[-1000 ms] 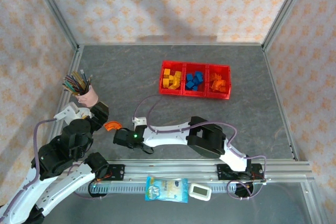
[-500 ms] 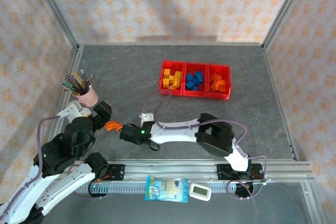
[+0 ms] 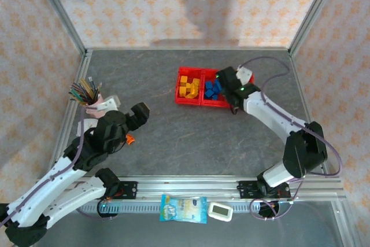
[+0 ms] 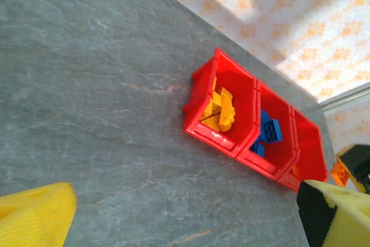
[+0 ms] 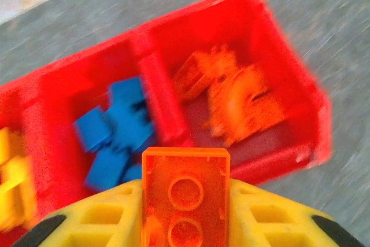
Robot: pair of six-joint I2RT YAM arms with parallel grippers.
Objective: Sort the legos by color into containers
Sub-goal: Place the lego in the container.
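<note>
1. Risk first: the right gripper (image 5: 185, 221) is clamped on an orange brick (image 5: 185, 186). It hangs at the bins' near wall, about level with the divider (image 5: 159, 93) between blue and orange.
2. Let go here and I'd say it clips that wall or drops among the blues (image 5: 118, 134). The orange bin (image 5: 312, 114) lies up and right.
3. The wrist view is smeared, so alignment is hard to call.
4. Right arm (image 3: 277, 121): stretched long across the table (image 3: 173, 131), elbow out right, wrist over the bins (image 3: 188, 102).
5. Left gripper (image 4: 185, 209): spread wide, holding nothing, facing the bins from well off. Its arm is bent beside the pencil cup (image 3: 95, 107).
6. One orange piece (image 3: 129, 139) lies against that arm, and a swing could knock it.
</note>
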